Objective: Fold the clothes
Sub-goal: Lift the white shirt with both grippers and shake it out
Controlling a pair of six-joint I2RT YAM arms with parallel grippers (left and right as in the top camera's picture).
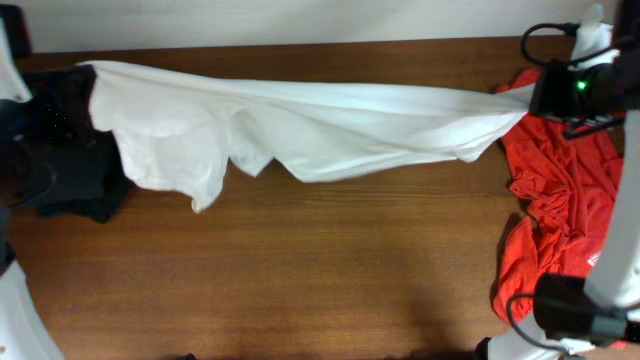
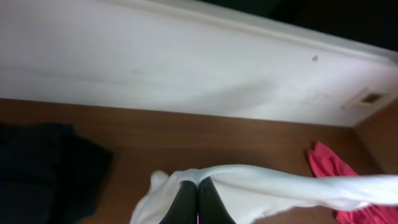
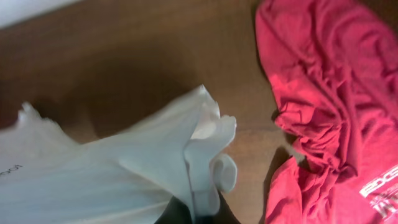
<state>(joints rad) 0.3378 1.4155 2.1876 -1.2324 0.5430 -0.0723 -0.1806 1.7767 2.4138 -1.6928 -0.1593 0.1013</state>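
Observation:
The clothes, a white T-shirt (image 1: 330, 125), hang stretched in a long band across the far half of the wooden table, with a loose flap sagging at the left. In the left wrist view my left gripper (image 2: 198, 188) is shut on the shirt's edge (image 2: 280, 186), its black fingers pressed together with cloth bunched over them. My right gripper (image 1: 540, 95) holds the shirt's right end. In the right wrist view that gripper (image 3: 199, 214) is shut on a gathered fold of the white cloth (image 3: 124, 168). A bit of the shirt's dark print shows at the left edge of that view.
An orange-red T-shirt (image 1: 560, 190) lies crumpled at the table's right side, just under my right gripper. A pile of dark garments (image 1: 70, 150) sits at the far left beneath the white shirt's end. A white wall (image 2: 186, 62) runs along the back edge.

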